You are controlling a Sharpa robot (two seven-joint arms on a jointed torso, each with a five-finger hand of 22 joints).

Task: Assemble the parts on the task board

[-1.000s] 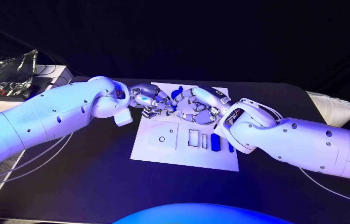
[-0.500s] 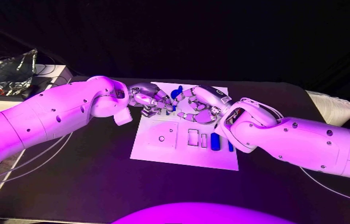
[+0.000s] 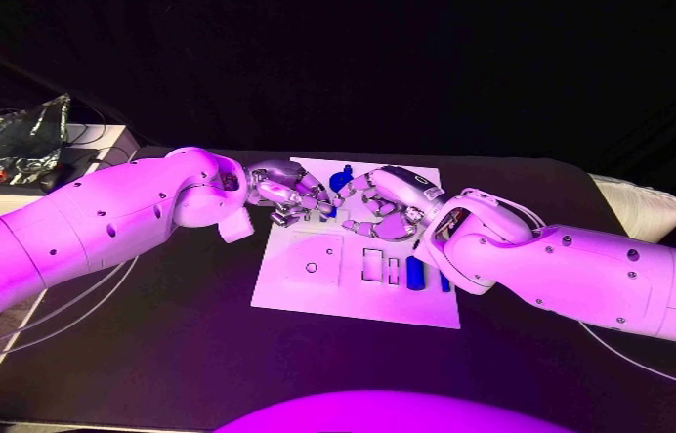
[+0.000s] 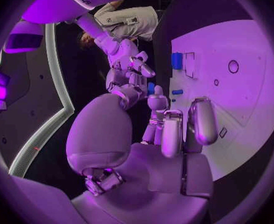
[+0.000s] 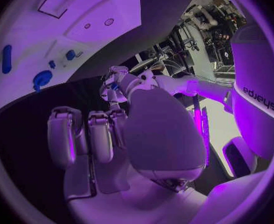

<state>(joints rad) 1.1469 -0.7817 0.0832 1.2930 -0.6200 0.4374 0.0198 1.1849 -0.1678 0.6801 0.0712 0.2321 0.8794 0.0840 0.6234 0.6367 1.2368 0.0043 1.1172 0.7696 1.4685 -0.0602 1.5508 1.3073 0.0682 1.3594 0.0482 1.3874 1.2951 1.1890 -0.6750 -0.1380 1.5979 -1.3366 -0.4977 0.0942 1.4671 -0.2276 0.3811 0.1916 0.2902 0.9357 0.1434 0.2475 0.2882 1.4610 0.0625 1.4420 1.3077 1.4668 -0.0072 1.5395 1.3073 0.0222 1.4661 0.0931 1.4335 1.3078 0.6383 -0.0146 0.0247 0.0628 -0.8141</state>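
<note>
Here, nearest the robot, the task board (image 3: 303, 291) is lying flat on the black table (image 3: 155, 335), a white plate with a round hole and several slots cut in its near half. A long blue part (image 3: 416, 273) is sitting to the right of those slots, with a thinner one beside it at the board's right edge. These pieces are looking small, hard and light, probably smooth plastic, so I judge they will slide or tip easily; pinching one across its narrow sides, near the middle, seems the safest hold.

Further back, over the far half of the board, the left hand (image 3: 289, 196) and the right hand (image 3: 383, 205) are hovering close together, fingers curled inward and almost meeting. Between them more blue parts (image 3: 343, 176) are lying on the board. Whether either hand is actually pinching a piece, I cannot tell: the fingers are hiding the spot. In the wrist views both hands' fingers look bent with nothing plainly in them.
</note>
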